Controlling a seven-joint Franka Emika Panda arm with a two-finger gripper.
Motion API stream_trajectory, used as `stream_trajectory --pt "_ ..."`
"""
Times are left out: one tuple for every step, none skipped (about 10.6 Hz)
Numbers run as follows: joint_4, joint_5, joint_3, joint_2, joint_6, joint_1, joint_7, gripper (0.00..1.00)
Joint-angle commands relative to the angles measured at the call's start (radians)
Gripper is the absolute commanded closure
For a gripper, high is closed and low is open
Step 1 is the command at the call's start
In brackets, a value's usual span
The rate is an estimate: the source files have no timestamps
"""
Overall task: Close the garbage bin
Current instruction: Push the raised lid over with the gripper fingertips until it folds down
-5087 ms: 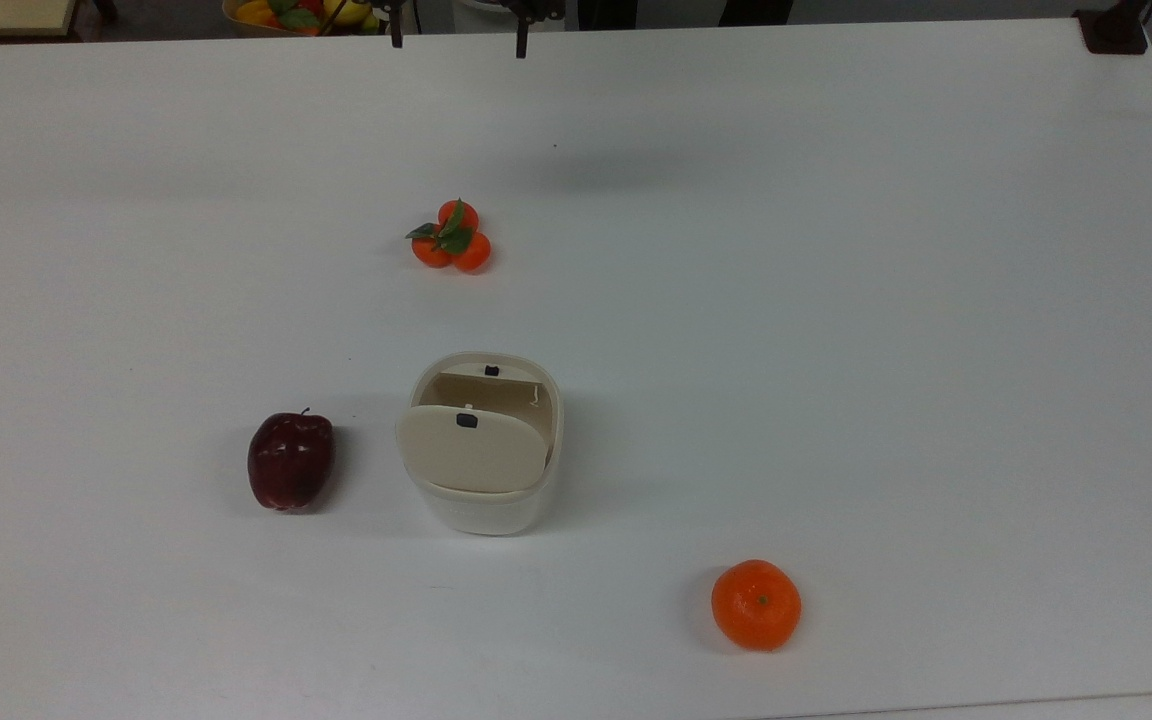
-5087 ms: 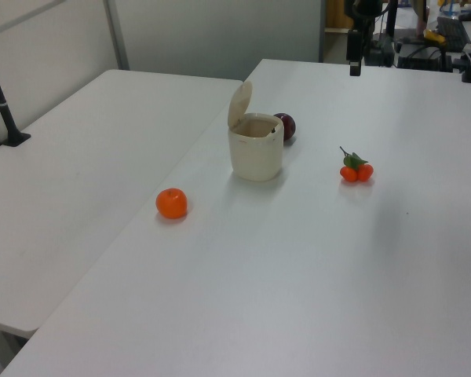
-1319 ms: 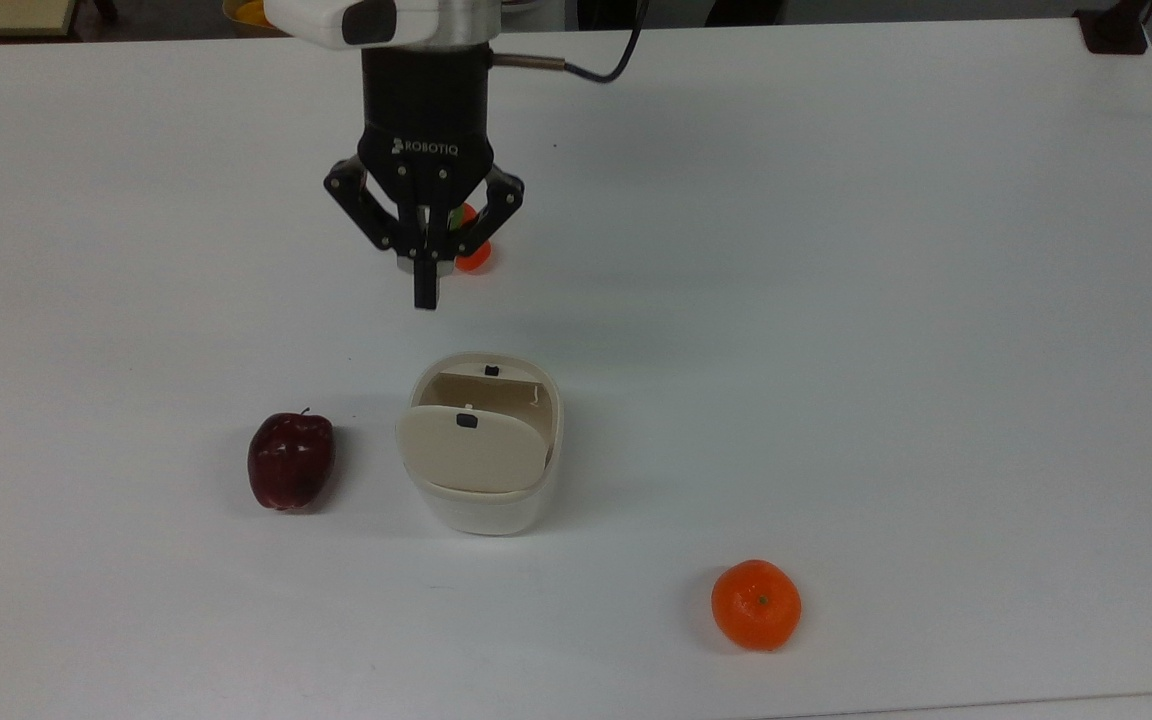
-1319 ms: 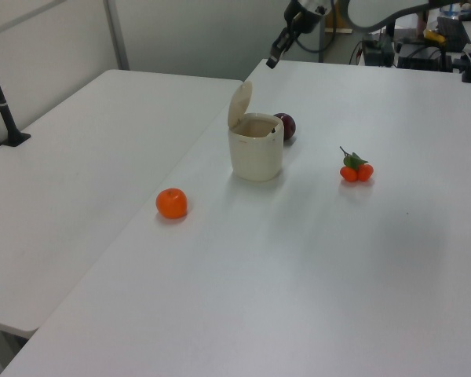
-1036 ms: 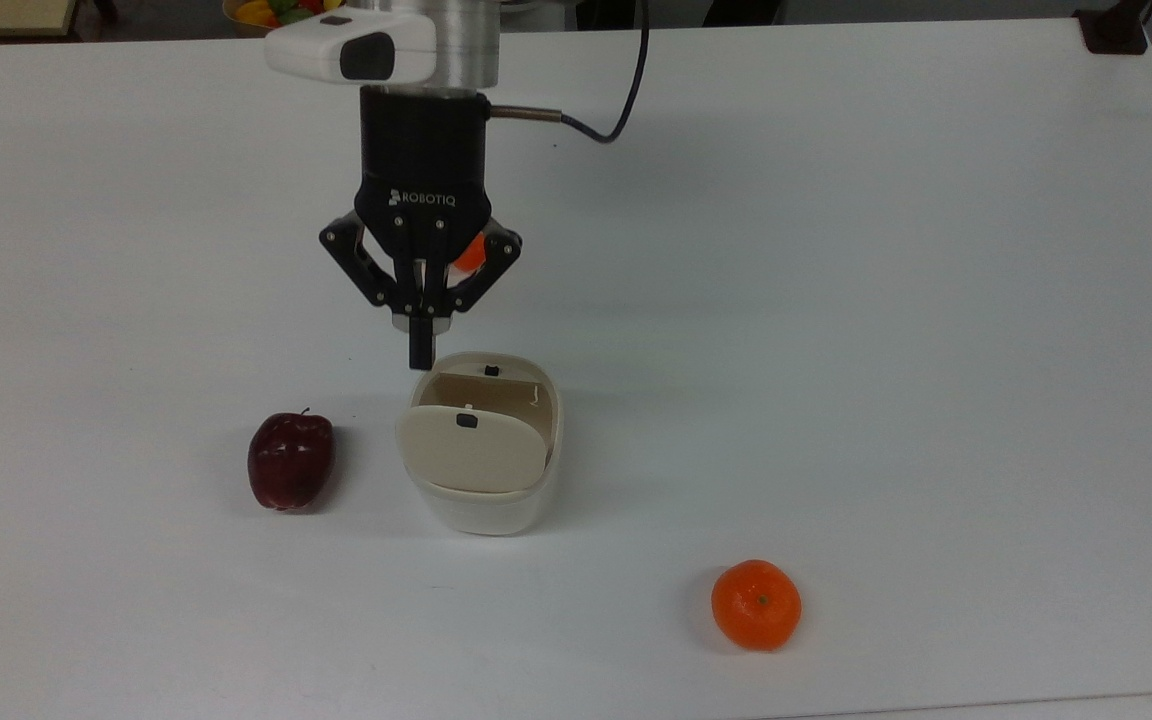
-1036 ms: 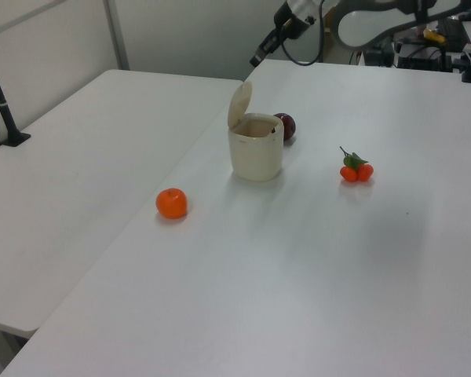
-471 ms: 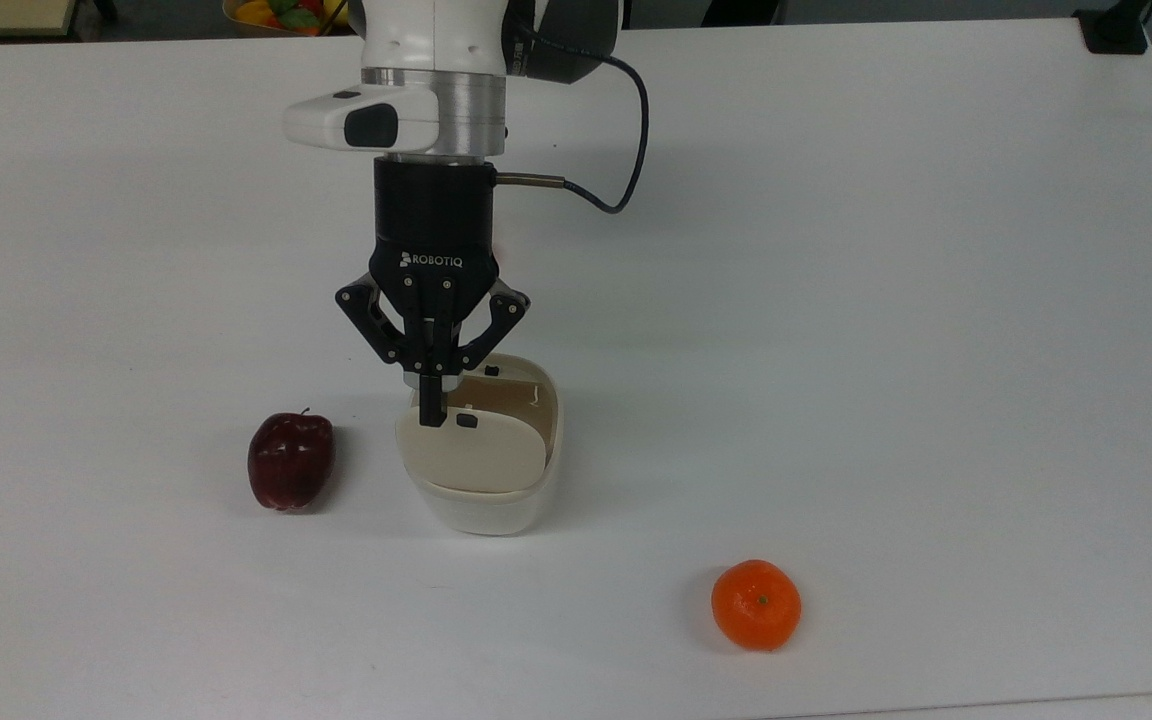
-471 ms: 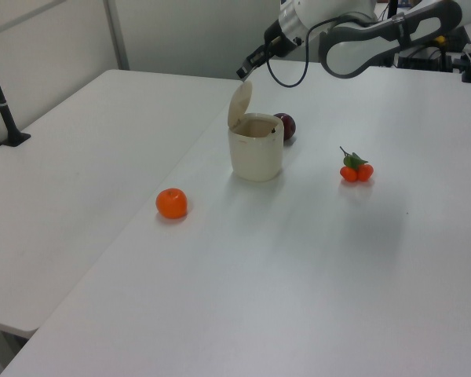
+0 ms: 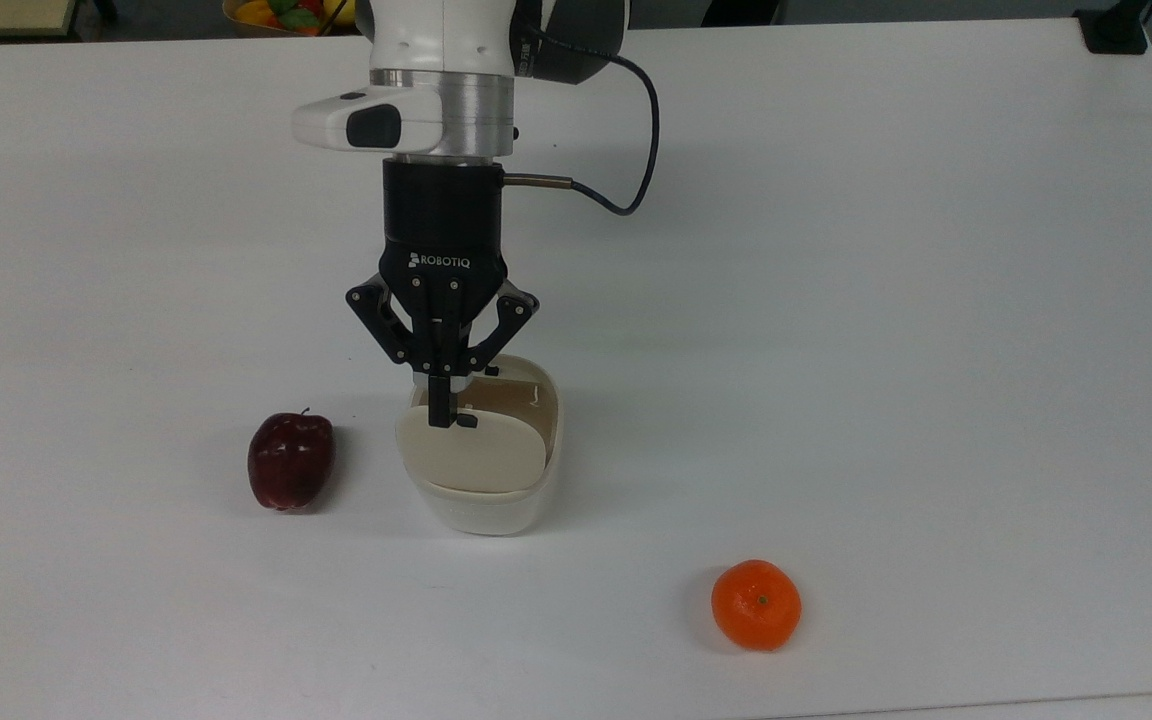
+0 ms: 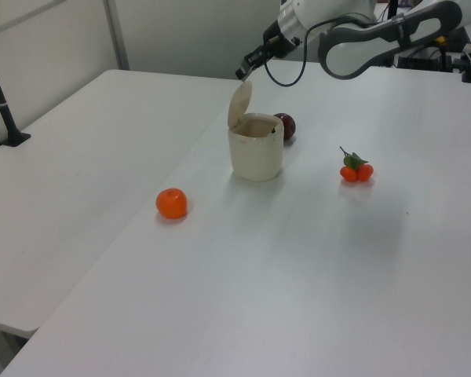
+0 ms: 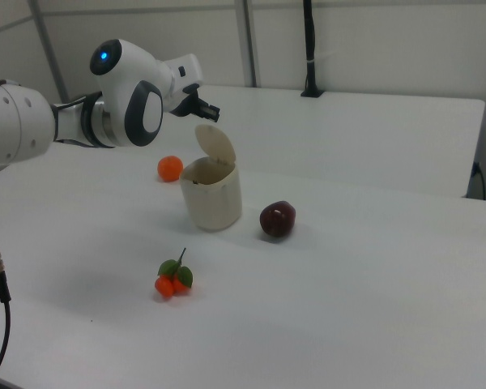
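1. End effector (image 9: 443,420) with fingers pressed together, gripping nothing, tip just above the top edge of the raised lid (image 9: 474,447) in the top view.
2. Same end effector (image 10: 241,74) seen in the left view just above the lid's upper edge (image 10: 239,103); whether touching it, cannot tell.
3. Garbage bin (image 9: 484,510) standing upright near the middle of the white counter (image 9: 886,300), lid hinged up and nearly vertical, mouth open.
4. Small black button (image 9: 491,371) on the bin's far rim in the top view.
5. Dark red apple (image 9: 291,461) beside the bin on the top view's left, not touching it.
6. Orange (image 9: 756,604) well apart toward the top view's lower right.
7. Cluster of small oranges with green leaves (image 10: 355,168) on the counter to the left view's right of the bin, apart from it.
8. Black cable (image 9: 626,140) looping from the wrist on the top view's right.
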Motion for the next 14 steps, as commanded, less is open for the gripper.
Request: stream_trajectory --pt "-0.003 -0.003 -0.010 0.011 0.017 0.014 0.042 1.00" --pt "-0.003 -0.003 -0.010 0.011 0.017 0.014 0.042 1.00" --pt "-0.004 -0.003 -0.010 0.011 0.016 0.014 0.042 1.00" --pt "-0.004 -0.003 -0.010 0.009 0.007 0.014 0.040 1.00" --pt "-0.011 -0.003 -0.010 0.001 -0.001 0.015 0.039 1.00" --pt "-0.011 -0.009 -0.010 -0.002 -0.048 0.017 0.037 1.00" --pt "-0.006 -0.016 -0.007 -0.006 -0.117 0.017 0.034 1.00" --pt "-0.006 -0.016 -0.002 -0.018 -0.172 0.017 0.031 1.00" --pt "-0.005 -0.017 0.001 -0.025 -0.235 0.018 0.030 1.00" --pt "-0.004 -0.017 0.002 -0.028 -0.298 0.023 0.030 1.00" --pt "-0.004 -0.017 0.002 -0.029 -0.350 0.037 0.028 1.00" --pt "-0.004 -0.016 0.002 -0.028 -0.386 0.040 0.022 1.00" --pt "-0.008 -0.016 0.002 -0.026 -0.404 0.047 0.019 1.00" --pt "-0.011 -0.016 0.002 -0.025 -0.415 0.051 0.019 1.00"
